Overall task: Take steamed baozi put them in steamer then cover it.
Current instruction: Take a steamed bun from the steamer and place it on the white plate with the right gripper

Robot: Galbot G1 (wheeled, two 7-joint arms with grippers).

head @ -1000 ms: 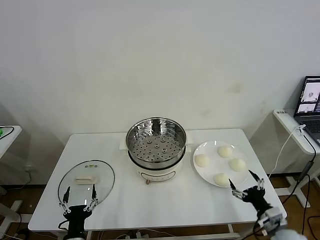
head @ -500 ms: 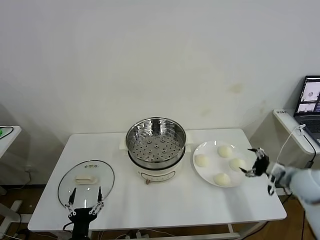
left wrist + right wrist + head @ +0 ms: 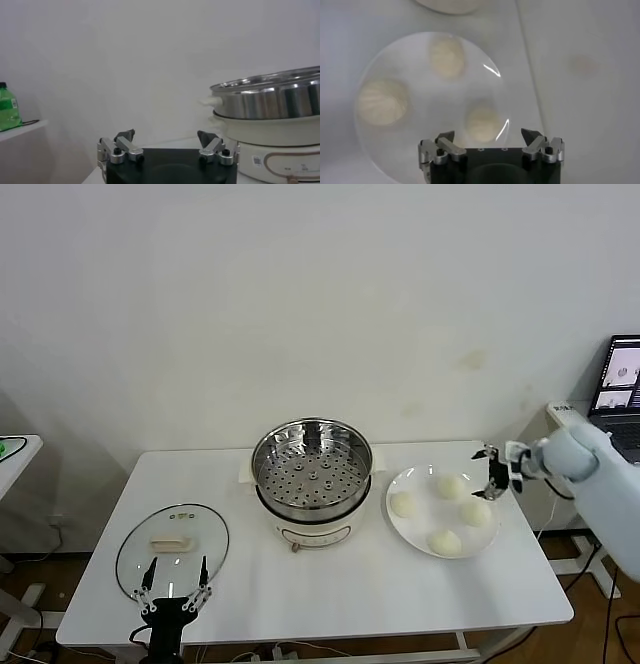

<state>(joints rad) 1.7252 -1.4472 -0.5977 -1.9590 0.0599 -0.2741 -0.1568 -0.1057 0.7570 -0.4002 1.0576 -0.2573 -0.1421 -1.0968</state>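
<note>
Leftmost, a green-labelled bottle (image 3: 9, 106) stands on a side surface; its writing is too small to read. On the white tabletop (image 3: 320, 579), the cover (image 3: 172, 546), a clear glass lid with a metal rim and cream handle, lies flat near the front left corner, and the left gripper (image 3: 176, 597) hovers at its near edge, jaws spread wide and empty. At centre sits the steamer (image 3: 312, 468), a shiny perforated steel basket on a white pot base bearing a small unreadable label. Just beside it, a white plate (image 3: 415, 527) carries four smooth cream-white steamed baozi (image 3: 445, 541). Above the plate's far right side hangs the right gripper (image 3: 497, 468), jaws open, holding nothing. A laptop (image 3: 622, 389) glows at the far right.
</note>
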